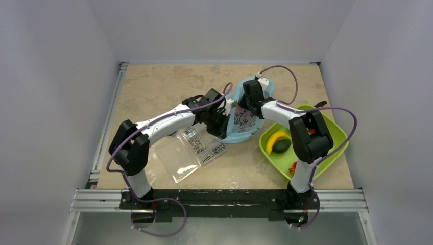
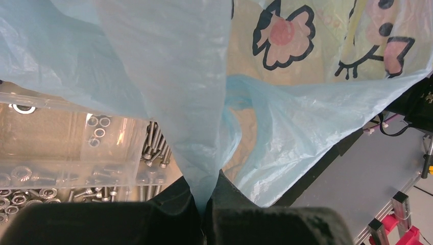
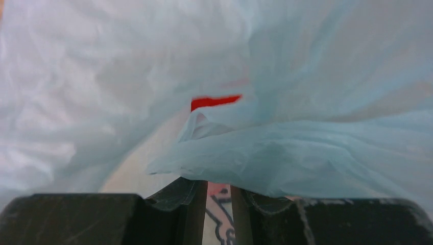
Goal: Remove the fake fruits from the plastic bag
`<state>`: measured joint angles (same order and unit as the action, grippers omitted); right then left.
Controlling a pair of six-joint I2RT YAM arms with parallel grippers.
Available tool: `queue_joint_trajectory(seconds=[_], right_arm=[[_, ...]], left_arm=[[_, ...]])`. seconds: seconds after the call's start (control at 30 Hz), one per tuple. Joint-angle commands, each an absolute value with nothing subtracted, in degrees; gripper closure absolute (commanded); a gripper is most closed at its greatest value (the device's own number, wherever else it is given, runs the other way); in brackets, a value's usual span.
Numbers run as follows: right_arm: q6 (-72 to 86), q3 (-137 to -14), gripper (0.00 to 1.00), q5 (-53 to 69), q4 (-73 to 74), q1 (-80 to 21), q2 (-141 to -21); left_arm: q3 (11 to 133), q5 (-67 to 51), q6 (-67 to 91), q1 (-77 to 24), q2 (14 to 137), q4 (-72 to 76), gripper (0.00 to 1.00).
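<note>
The light-blue printed plastic bag (image 1: 244, 127) hangs lifted at the table's middle. My left gripper (image 1: 223, 123) is shut on a pinch of its film (image 2: 207, 196) at the bag's left edge. From above, my right gripper (image 1: 251, 98) reaches into the bag's mouth. In the right wrist view its jaws (image 3: 218, 186) stand close with a narrow gap, and a fold of bag (image 3: 306, 153) hides the tips. A red fruit piece (image 3: 214, 102) shows deeper inside. A yellow banana (image 1: 274, 138), a dark green fruit (image 1: 281, 147) and red pieces (image 1: 293, 166) lie in the lime-green tray (image 1: 334, 127).
A clear compartment box (image 1: 189, 153) with screws and nuts (image 2: 153, 148) lies open just below and left of the bag, under my left gripper. The tray sits at the right, next to my right arm.
</note>
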<state>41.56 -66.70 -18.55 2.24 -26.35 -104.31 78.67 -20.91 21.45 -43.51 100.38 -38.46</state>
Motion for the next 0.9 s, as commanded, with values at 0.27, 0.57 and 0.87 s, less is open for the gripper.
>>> queue_joint_trajectory(seconds=[0.27,0.57,0.87], right_arm=[[49.5,-74.2,0.55,-22.3,-2.8,-23.6,-110.7],[50.0,-82.4,0.2,-21.0,-0.8,-23.4,-119.8],[47.3,-88.1,0.18,-22.9,-0.1,-22.0,-124.6]], left_arm=[[80.9,-22.7,21.2,-44.0,99.7,-37.2,1.0],[81.1,-21.9,20.8,-45.1,100.5,-37.6,1.0],[81.1,-21.6,20.7,-45.2,100.9,-37.7,1.0]])
